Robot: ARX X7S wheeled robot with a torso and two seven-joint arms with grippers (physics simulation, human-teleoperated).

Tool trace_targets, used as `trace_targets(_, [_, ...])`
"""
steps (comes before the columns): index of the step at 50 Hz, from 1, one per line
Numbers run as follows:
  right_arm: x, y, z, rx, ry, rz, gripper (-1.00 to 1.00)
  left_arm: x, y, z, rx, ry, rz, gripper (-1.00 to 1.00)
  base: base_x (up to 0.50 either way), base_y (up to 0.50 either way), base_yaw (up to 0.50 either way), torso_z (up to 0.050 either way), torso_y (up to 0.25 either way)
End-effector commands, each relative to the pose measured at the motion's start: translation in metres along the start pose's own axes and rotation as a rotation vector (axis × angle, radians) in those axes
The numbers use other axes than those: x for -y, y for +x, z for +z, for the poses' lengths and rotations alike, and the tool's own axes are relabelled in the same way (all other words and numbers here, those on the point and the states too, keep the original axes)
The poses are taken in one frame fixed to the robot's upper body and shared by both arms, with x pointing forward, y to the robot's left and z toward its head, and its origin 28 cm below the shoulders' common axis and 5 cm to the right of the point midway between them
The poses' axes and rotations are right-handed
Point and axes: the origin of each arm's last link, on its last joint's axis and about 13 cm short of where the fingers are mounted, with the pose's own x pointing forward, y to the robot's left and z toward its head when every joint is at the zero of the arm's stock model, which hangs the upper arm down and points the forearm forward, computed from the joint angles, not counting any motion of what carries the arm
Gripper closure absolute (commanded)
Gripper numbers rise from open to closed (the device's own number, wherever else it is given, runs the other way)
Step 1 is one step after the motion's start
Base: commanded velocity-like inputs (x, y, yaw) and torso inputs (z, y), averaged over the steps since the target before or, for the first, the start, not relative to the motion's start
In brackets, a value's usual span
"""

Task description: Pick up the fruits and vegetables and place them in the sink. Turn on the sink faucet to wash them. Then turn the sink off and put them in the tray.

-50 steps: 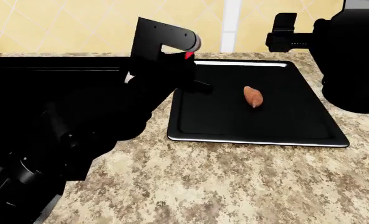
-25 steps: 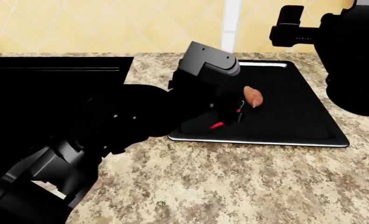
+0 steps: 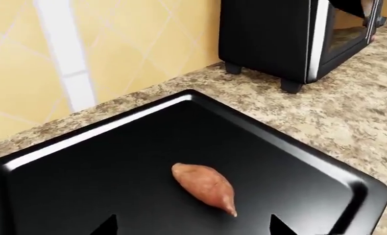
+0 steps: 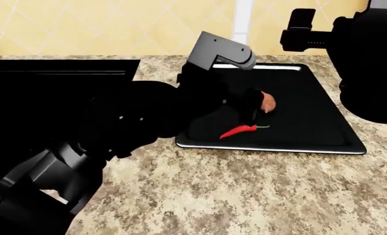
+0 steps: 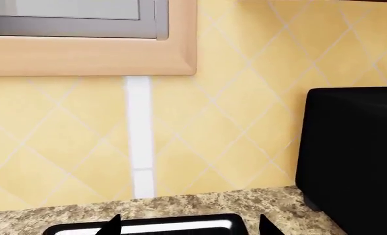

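The flat black tray [image 4: 324, 122] lies on the counter at the right. The orange-brown sweet potato [image 4: 268, 102] lies in it, partly hidden by my left gripper [image 4: 249, 111]. The red chili pepper [image 4: 238, 131] lies in the tray near its front edge, just below that gripper and free of it. In the left wrist view my left gripper [image 3: 192, 227] is open and empty, with the sweet potato [image 3: 205, 187] just ahead on the tray [image 3: 82, 196]. My right gripper [image 4: 302, 29] is open and empty, held high at the back right. The sink [image 4: 56, 73] is at the left, mostly hidden by my left arm. The faucet is out of view.
A black countertop oven [image 3: 278, 39] stands on the counter beyond the tray's far right; it also shows in the right wrist view [image 5: 357, 156]. The tiled wall [image 5: 180, 132] backs the counter. Speckled granite counter [image 4: 246, 196] runs in front of the tray.
My left arm swung right from the sink side to over the tray. The chili pepper left its jaws and now lies in the tray. The right arm barely moved.
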Motion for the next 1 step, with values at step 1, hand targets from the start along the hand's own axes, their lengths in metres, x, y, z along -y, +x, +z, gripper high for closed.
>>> trace_targets(1, [0.0002, -0.0001, -0.0003, -0.002, -0.001, -0.001, -1.0, -0.0088, -0.0128, 0.0267, 0.123, 0.014, 0.073, -1.0, 0.0, 0.0, 0.0, 0.0, 0.0])
